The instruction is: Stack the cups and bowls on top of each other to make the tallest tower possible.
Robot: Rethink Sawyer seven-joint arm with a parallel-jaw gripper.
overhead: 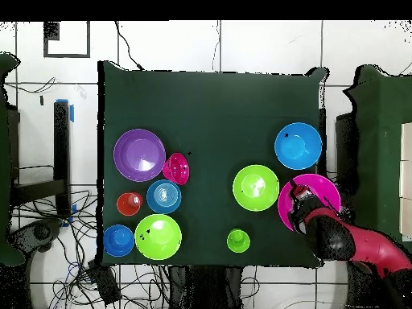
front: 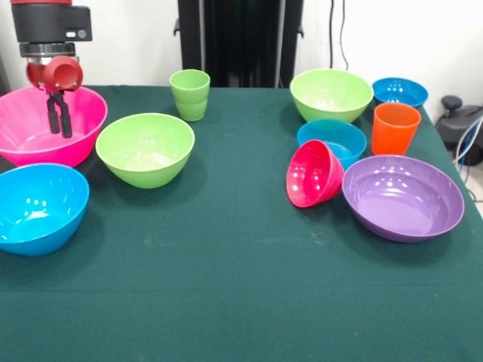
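Nearest the camera: blue bowl [front: 38, 207] at the front-left of the green cloth-covered table [front: 226, 286], just below the pincer in the front view and upright.

Pincer [front: 59, 115] hangs over the big pink bowl [front: 34, 139]; its two black fingers [front: 66, 117] sit close together, nearly touching, with nothing between them, tips inside the bowl's rim. Whether they touch the bowl's inner wall: cannot tell. Overhead view puts the pincer [overhead: 299, 195] over the pink bowl's [overhead: 318, 187] inside.

Just beside the pincer on the side toward the table's middle: lime green bowl [front: 145, 148], upright, close to the pink bowl. Beyond it, light green cup [front: 190, 94], upright near the far edge.

Well apart from the pincer, at the opposite end of the table, a cluster:
- second lime green bowl [front: 331, 94], upright
- blue bowl [front: 400, 92] at the far corner
- orange cup [front: 395, 127], upright
- middle blue bowl [front: 333, 140]
- small red-pink bowl [front: 314, 174], tipped on its side, opening toward the pincer's end, against the middle blue bowl
- wide purple bowl [front: 404, 197], upright, just beside the red-pink bowl.

No stacking seen.
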